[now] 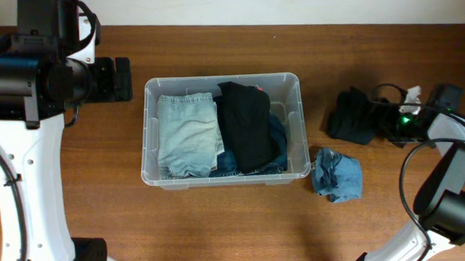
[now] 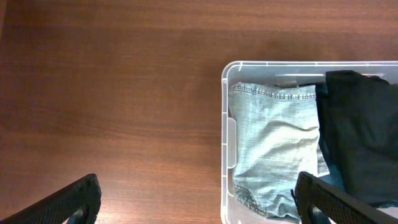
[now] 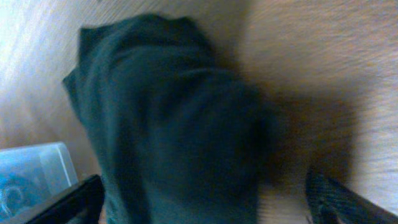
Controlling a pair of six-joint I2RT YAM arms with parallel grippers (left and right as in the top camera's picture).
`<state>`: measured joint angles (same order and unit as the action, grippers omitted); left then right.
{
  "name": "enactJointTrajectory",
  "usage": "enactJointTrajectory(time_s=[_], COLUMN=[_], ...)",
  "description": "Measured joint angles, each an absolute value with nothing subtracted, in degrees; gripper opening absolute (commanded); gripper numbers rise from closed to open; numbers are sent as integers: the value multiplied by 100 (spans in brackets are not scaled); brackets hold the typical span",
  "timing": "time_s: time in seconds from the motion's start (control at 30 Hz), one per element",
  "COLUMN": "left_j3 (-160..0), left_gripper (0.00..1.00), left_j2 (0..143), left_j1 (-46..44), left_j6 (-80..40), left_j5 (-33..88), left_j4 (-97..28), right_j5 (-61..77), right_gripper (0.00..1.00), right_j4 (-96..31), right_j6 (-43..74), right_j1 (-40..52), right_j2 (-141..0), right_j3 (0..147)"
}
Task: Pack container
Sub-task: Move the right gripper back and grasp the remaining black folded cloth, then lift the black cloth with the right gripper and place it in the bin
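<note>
The clear plastic container (image 1: pixel 304 125) stands mid-table, holding folded light-blue jeans (image 1: pixel 187 133), a black garment (image 1: pixel 247 123) and darker denim under it. It also shows in the left wrist view (image 2: pixel 227 134). My left gripper (image 1: pixel 123 79) is open and empty, left of the container; its fingers frame bare table and the container's corner (image 2: pixel 198 202). My right gripper (image 1: pixel 382 120) is open at a dark crumpled garment (image 1: pixel 354 115) on the table to the right; that garment fills the right wrist view (image 3: pixel 174 124), between the spread fingers (image 3: pixel 205 199).
A crumpled blue denim piece (image 1: pixel 338 175) lies on the table just right of the container's near corner. The table's far edge runs along the top of the overhead view.
</note>
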<state>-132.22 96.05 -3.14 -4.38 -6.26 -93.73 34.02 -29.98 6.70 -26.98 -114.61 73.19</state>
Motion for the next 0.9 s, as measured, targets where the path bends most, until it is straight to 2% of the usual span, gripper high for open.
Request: enactJointTrajectory(time_s=[0.03,0.07,0.13,0.17,0.2,0.27,0.33,0.67,0.9], left_j3=[-13222,-13222,-13222,-13222,-13222,-13222,-13222,-13222,-13222], left_gripper=[99,99,100,99,99,99,100,99,99], left_j2=[9605,9605,9605,9605,9605,9605,9605,9605,9605], left_j1=[-314,-314,-314,-314,-314,-314,-314,-314,-314], left_j6=[-438,-438,-438,-438,-438,-438,-438,-440,-438], left_j5=[-626,-626,-626,-628,-626,-626,-626,-626,-626], left_j4=[-9373,-9373,-9373,-9371,-9373,-9371,-9373,-9371,-9373], right_j5=[3395,3387,3323,3238,3142,3046,2978,2993,3706], right_gripper=[90,83,63,48,38,25,17,15,12], right_j4=[-2976,-2963,-2947,-2954,-2958,-2980,-3107,-4967,-5203], right_j6=[668,670,674,646,644,644,648,670,668], right_j1=[-2624,-2528,-2368,-2279,-2213,-2112,-2073,-2012,-1098], right_j2=[-11474,-11485,-11493,-11496,-11498,-11504,-11504,-10936,-9181], right_j3=[7317,7317,7317,7317,7317,7317,7338,8453,9111])
